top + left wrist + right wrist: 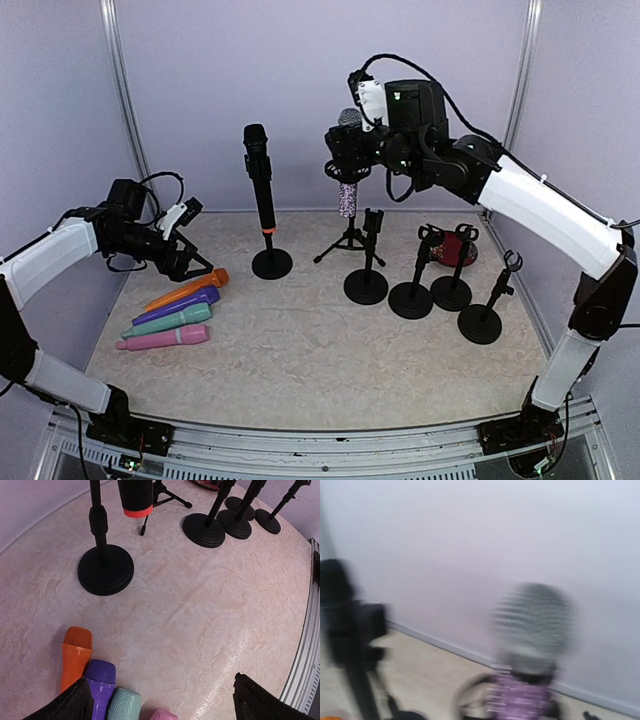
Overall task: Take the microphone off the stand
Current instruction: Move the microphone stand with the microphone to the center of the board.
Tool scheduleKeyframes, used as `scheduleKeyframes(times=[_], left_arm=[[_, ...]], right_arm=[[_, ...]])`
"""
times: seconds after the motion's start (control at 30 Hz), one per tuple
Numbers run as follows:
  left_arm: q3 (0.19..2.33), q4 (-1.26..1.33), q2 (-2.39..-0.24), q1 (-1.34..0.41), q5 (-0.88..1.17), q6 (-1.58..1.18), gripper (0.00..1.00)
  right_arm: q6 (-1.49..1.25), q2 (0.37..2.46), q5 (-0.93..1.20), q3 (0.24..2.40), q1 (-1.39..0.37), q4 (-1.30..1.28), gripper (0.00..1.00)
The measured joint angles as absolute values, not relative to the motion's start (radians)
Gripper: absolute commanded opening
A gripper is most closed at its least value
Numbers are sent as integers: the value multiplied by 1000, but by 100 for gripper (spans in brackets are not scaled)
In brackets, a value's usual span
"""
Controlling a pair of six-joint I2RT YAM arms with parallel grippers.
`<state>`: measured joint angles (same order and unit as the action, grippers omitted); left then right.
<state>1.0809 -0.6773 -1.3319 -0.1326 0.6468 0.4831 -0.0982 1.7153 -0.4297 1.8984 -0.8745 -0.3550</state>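
— Nearest overhead, a front rail (330, 445) is seen, then four coloured microphones (170, 318) laid on the counter (320, 370) by the left fingers (192, 265). How much is done?

— Part, it is judged. The microphone (348, 198), silver-headed and purple-glittered, appears pinched by the right fingers (340, 158), upright over the tripod stand (350, 240). Whether it is freed cannot be told.

— And the left wrist view?

— Those fingers are shown spread wide, nothing held.

— The right wrist view?

— Blurred. The microphone and a black one are made out against the wall (470, 540), no fingers.
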Motion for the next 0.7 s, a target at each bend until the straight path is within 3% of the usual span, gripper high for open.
scheduleKeyframes(times=[0.23, 0.4, 0.7], left_arm=[[1088, -647, -1333, -90, 657, 439, 92], [1089, -648, -1333, -59, 671, 435, 92], [1089, -694, -1324, -17, 684, 459, 92]], right_arm=[[-40, 1934, -426, 2149, -1050, -321, 88], [-35, 2144, -410, 2377, -1048, -347, 89], [-64, 2275, -324, 2390, -945, -345, 89]])
